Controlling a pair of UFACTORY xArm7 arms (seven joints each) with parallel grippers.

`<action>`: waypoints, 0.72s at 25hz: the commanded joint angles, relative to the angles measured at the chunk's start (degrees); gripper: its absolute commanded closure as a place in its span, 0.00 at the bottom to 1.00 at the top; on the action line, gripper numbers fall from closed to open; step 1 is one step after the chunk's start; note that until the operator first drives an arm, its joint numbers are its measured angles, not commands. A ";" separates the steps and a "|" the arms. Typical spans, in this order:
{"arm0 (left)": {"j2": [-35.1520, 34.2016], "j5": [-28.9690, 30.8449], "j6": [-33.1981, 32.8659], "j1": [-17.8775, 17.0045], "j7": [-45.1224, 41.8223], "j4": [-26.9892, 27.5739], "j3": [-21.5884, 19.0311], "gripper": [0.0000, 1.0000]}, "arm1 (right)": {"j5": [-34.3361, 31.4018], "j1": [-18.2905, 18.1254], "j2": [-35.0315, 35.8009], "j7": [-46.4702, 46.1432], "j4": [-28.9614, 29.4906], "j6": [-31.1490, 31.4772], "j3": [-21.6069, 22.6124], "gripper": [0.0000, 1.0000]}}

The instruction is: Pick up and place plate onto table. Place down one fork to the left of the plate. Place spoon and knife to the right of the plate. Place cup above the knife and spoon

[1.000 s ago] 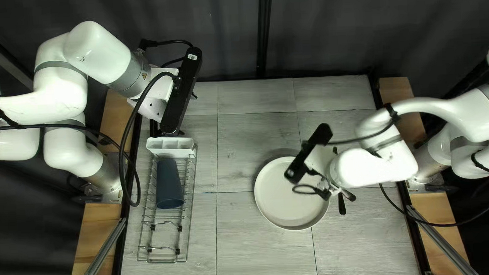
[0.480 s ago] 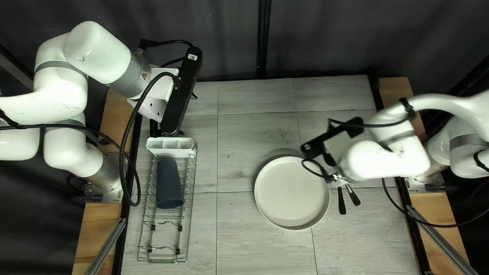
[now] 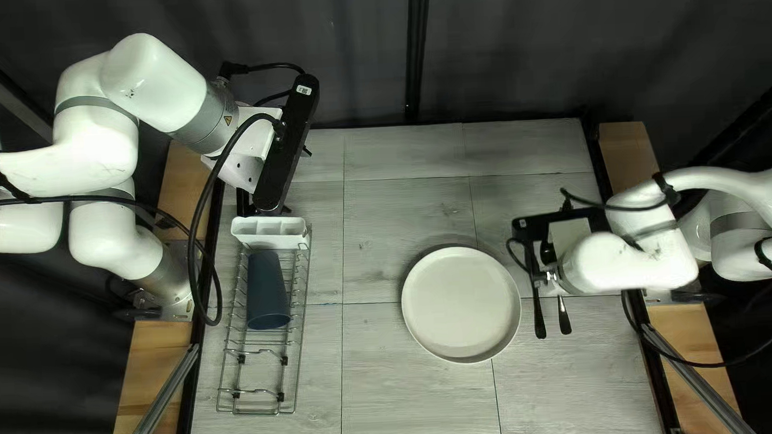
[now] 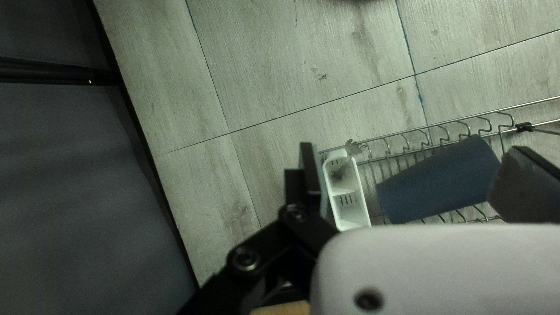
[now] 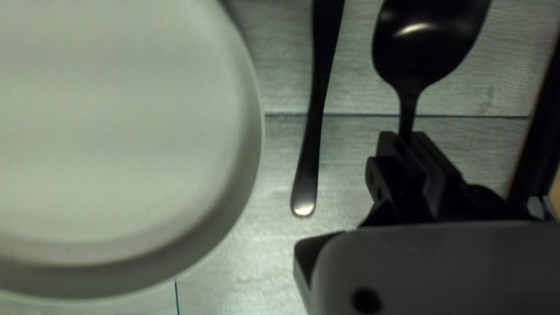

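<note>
The plate [image 3: 461, 305] lies on the table. My right gripper [image 3: 543, 281], beside the plate, is shut on the spoon [image 3: 565, 316]; the right wrist view has the gripper [image 5: 407, 139] at the neck of the spoon [image 5: 429, 41], bowl ahead. Between plate and spoon is the knife [image 5: 314, 122]. Over the rack's far end hangs my left gripper [image 3: 244, 167], its fingertips hidden; in its wrist view the gripper [image 4: 411, 178] is open, its fingers wide apart. The cup [image 4: 440, 178] lies in the rack, beyond the fingers. A fork [image 4: 353, 148] leans in the white caddy [image 4: 351, 224].
The wire rack [image 3: 290, 372] stands along the table's left side, with the caddy at its far end. Wooden ledges [image 3: 152, 379] and metal rails flank the table. Cables loop from both arms.
My right gripper has moved right, off the plate, and turned. The spoon has shifted slightly right with it, its handle swinging from slanted to nearly parallel with the knife. The left arm has not moved.
</note>
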 commanded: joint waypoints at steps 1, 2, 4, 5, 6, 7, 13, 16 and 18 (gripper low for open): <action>0.00 0.00 0.00 0.00 0.00 0.00 0.00 0.00 | 1.95 0.47 -0.09 -1.43 -2.83 -2.73 -0.95 1.00; 0.00 0.00 0.00 0.00 0.00 0.00 0.00 0.00 | 2.65 0.76 0.06 -1.57 -3.65 -3.68 -0.96 1.00; 0.00 0.00 0.00 0.00 0.00 0.00 0.00 0.00 | 3.41 1.19 0.55 -1.59 -4.52 -4.87 -0.74 1.00; 0.00 0.00 0.00 0.00 0.00 0.00 0.00 0.00 | 3.85 1.37 0.57 -1.86 -5.15 -5.53 -0.85 1.00; 0.00 0.00 0.00 0.00 0.00 0.00 0.00 0.00 | 4.16 1.46 0.56 -2.15 -5.67 -6.03 -1.01 1.00; 0.00 0.00 0.00 0.00 0.00 0.00 0.00 0.00 | 4.73 1.63 0.47 -2.78 -6.42 -6.87 -1.37 1.00; 0.00 0.00 0.00 0.00 0.00 0.00 0.00 0.00 | 5.46 1.50 1.42 -4.13 -7.19 -8.91 -2.04 1.00; 0.00 0.00 0.00 0.00 0.00 0.00 0.00 0.00 | 6.34 1.80 1.89 -4.98 -8.76 -11.41 -2.32 1.00; 0.00 0.00 0.00 0.00 0.00 0.00 0.00 0.00 | 6.79 2.06 2.13 -5.09 -9.38 -12.46 -2.22 1.00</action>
